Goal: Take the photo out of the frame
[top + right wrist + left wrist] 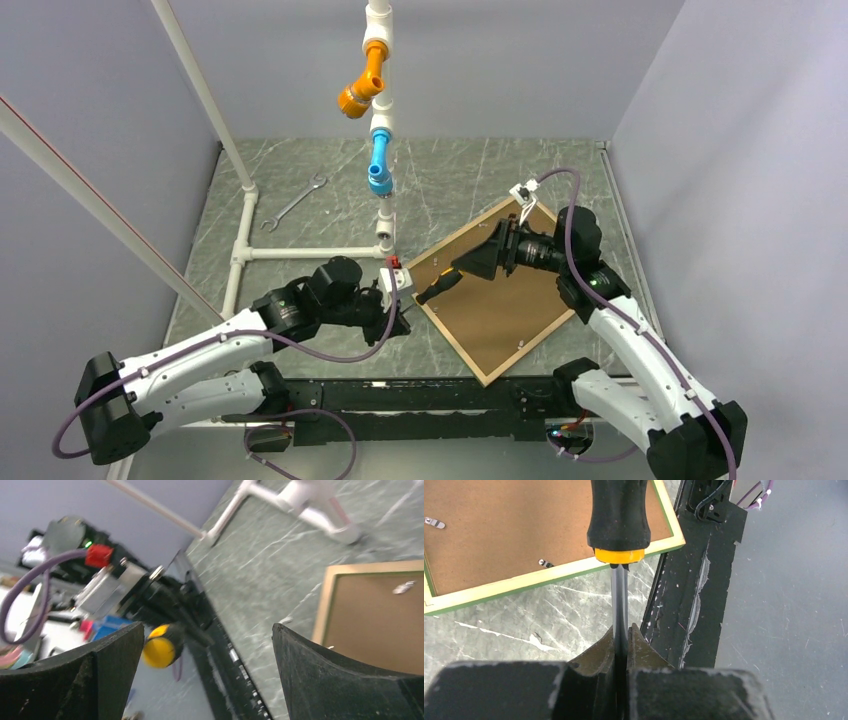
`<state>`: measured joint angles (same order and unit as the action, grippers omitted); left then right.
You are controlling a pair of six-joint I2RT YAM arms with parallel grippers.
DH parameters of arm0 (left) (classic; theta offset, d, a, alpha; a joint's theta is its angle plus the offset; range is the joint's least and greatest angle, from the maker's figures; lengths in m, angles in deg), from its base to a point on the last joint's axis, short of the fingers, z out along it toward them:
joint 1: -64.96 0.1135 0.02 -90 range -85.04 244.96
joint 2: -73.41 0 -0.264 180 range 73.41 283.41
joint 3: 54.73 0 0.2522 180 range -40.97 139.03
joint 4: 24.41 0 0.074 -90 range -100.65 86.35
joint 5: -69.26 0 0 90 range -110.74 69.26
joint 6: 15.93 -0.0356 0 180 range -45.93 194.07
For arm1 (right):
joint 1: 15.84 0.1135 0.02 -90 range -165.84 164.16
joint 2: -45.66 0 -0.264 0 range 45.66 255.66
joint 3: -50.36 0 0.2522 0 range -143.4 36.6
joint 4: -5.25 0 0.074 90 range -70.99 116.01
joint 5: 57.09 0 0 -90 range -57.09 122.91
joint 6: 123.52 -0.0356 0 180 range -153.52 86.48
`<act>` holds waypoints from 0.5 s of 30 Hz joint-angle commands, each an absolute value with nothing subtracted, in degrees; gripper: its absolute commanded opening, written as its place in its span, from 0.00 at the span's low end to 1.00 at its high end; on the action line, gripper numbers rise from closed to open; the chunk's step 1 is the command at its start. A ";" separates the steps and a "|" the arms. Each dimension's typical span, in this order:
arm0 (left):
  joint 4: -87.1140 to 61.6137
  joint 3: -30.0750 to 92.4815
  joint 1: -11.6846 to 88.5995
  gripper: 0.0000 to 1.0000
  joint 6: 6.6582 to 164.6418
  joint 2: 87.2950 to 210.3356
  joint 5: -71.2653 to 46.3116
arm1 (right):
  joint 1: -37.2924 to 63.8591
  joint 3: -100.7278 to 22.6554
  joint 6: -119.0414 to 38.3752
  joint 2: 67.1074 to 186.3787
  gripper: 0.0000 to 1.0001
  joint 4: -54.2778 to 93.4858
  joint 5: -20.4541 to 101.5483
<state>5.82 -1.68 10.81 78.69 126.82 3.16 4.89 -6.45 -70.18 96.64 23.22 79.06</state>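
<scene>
The frame (451, 346) lies face down on the table, its green-edged moulding around the brown fibreboard backing panel (505, 300). The photo is hidden under the backing. My left gripper (398, 300) is shut on the metal shaft of a black and yellow screwdriver (440, 285), whose handle points over the frame's left corner. In the left wrist view the left gripper (623, 645) clamps the shaft below the handle (619, 515), beside the frame (549, 577). My right gripper (478, 262) is open over the backing and faces the handle. In its own view the right gripper (207, 635) is empty, the handle end (162, 647) between its fingers but apart from them.
Small metal clips (543, 563) hold the backing in the frame. A wrench (295, 203) lies at the back left. A white pipe structure (250, 250) runs along the left, and a hanging pipe with orange and blue fittings (378, 120) stands at the back centre. A black rail (420, 400) edges the near side.
</scene>
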 commanded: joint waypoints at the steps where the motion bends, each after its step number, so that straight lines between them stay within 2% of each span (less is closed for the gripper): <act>1: 0.80 -1.19 11.25 0.00 78.67 126.05 5.53 | 6.98 -7.37 -74.40 94.86 1.00 17.30 90.65; 6: 1.05 -0.92 11.18 0.00 78.34 126.78 6.25 | 7.56 -3.00 -83.36 96.19 1.00 6.48 93.43; 10: 0.62 -0.92 11.24 0.00 78.25 127.36 6.92 | 10.96 2.62 -96.72 100.32 1.00 -15.48 97.21; 12: 0.19 -0.99 11.22 0.00 78.43 127.73 6.97 | 13.93 1.11 -91.86 102.04 0.98 -10.69 95.30; 15: 0.00 -0.71 11.23 0.00 78.81 128.32 7.24 | 18.75 -4.04 -80.18 103.43 0.83 5.41 90.37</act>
